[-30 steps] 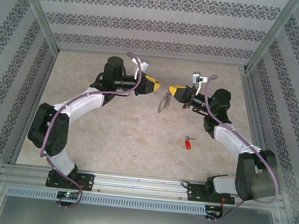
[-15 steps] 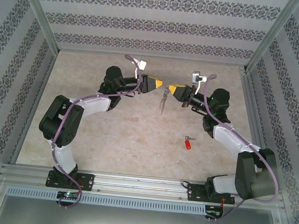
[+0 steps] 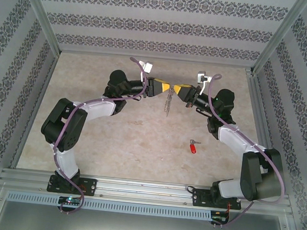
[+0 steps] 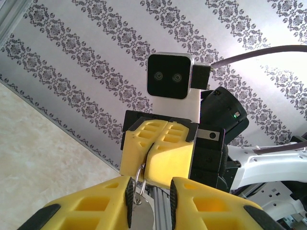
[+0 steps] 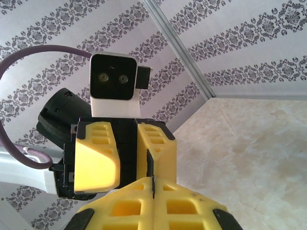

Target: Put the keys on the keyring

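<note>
The keyring (image 3: pixel 168 102), a thin silver loop with small pieces on it, hangs edge-on in mid-air above the table's centre. My right gripper (image 3: pixel 176 89) is shut on its top. In the left wrist view the ring (image 4: pixel 138 178) comes out from between the right gripper's (image 4: pixel 146 166) closed yellow fingers. My left gripper (image 3: pixel 163 88) meets it tip to tip and is open, and the ring lies against its left pad (image 4: pixel 128 201) with the other pad apart. A key (image 3: pixel 193 147) with a red head lies on the table, below and to the right of both grippers.
Patterned walls and metal frame posts (image 3: pixel 271 39) enclose the beige table (image 3: pixel 112 138). An aluminium rail (image 3: pixel 145 190) runs along the near edge by the arm bases. Both wrist cables (image 3: pixel 142 70) arch over the grippers.
The left arm has reached right until its gripper meets the right gripper at the ring. The right gripper has barely moved, and the keyring has turned edge-on. The key has not moved.
</note>
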You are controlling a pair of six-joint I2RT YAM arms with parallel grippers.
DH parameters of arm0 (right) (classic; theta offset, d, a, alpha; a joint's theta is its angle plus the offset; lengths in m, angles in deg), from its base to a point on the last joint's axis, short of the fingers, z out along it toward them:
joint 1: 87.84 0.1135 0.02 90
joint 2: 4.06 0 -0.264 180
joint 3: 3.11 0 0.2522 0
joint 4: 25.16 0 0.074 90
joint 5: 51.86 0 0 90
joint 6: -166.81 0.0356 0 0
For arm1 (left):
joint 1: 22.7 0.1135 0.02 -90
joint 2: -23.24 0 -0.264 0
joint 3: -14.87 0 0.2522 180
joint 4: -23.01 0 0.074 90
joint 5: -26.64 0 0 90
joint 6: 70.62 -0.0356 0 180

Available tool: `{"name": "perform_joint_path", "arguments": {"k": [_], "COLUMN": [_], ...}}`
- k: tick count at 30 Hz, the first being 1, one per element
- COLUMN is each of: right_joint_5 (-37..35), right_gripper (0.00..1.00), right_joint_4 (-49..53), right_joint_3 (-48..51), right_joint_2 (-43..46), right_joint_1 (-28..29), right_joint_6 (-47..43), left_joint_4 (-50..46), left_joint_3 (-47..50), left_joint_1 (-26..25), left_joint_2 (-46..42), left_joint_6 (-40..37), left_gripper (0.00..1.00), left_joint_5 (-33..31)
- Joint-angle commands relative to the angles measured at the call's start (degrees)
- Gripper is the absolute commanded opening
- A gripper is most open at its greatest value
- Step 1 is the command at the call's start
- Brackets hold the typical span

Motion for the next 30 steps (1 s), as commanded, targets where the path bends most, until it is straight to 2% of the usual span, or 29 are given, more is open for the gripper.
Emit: {"name": "perform_joint_path", "arguments": {"k": [1, 16, 30], "right_joint_5": [-0.8, -0.8, -0.6], "right_gripper": [0.0, 0.0, 0.0], "right_joint_4": [-3.2, -3.3, -3.2], "right_joint_3": [-1.8, -1.7, -1.1], "right_joint_2": [0.1, 0.2, 0.3], "right_joint_1": [0.9, 0.8, 0.7], "right_joint_6": [-0.1, -0.1, -0.3], "left_joint_4": [4.3, 3.5, 4.3], "left_joint_3": [-0.2, -1.2, -1.7], "left_joint_1": [-0.9, -2.1, -2.5], "left_joint_2": [0.5, 1.8, 2.4], "left_joint_6": [0.7, 0.0, 0.2], "left_gripper": [0.28, 0.28, 0.21], "left_joint_5": [1.2, 0.4, -0.1]}}
